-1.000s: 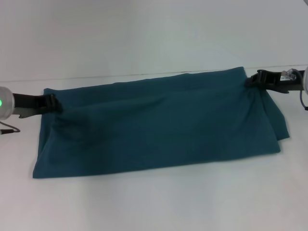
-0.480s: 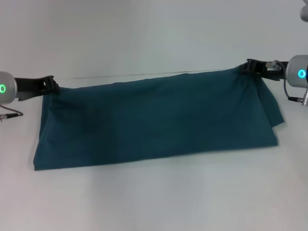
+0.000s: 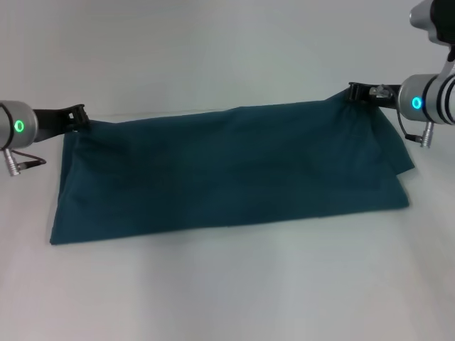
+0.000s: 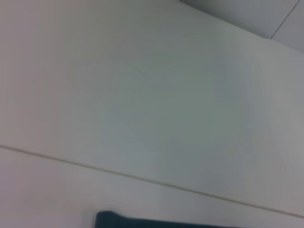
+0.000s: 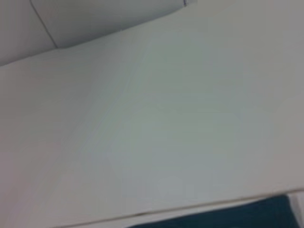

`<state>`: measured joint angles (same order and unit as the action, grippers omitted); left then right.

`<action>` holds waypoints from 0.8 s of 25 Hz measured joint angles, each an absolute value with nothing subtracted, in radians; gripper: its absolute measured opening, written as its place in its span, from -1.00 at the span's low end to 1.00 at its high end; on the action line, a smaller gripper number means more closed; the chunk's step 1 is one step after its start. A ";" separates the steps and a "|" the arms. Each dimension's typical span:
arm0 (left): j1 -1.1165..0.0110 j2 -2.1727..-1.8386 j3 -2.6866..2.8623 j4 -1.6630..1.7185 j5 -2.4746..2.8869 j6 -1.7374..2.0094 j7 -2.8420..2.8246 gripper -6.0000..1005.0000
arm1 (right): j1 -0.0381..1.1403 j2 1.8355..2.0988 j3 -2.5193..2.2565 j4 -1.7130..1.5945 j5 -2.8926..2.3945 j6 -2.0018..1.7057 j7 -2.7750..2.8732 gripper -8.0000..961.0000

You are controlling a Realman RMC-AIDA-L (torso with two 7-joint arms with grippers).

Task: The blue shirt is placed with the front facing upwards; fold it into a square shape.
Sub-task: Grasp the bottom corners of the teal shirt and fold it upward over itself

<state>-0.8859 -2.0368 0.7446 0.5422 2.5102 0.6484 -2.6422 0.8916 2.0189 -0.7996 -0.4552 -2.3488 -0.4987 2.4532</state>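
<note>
The blue shirt hangs as a wide teal sheet, its top edge stretched between both arms and its lower edge resting on the white table. No print or collar shows. My left gripper is shut on the shirt's upper left corner. At the upper right corner my right gripper is shut on the cloth, and a fold of fabric droops below it. Only a sliver of the blue shirt shows in the left wrist view, and a sliver of the blue shirt in the right wrist view.
The white table extends in front of the shirt and behind it. A pale wall rises beyond the table's far edge.
Both grippers have moved away from me, pulling the shirt's top edge straighter. The lower edge has stayed on the table.
</note>
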 joint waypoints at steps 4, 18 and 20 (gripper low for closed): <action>-0.891 -2.043 0.745 0.538 2.511 0.620 -2.642 -0.78 | 0.898 2.023 -0.820 -0.451 -2.349 -0.453 2.453 -0.87; -0.894 -2.047 0.746 0.519 2.509 0.602 -2.642 -0.77 | 0.916 2.013 -0.851 -0.418 -2.350 -0.439 2.454 -0.87; -0.890 -2.050 0.744 0.520 2.508 0.599 -2.641 -0.77 | 0.917 2.011 -0.851 -0.414 -2.350 -0.439 2.454 -0.87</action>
<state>-0.8902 -2.0499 0.7437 0.5195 2.5085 0.5991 -2.6405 0.9174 2.0111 -0.8514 -0.4137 -2.3501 -0.4389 2.4544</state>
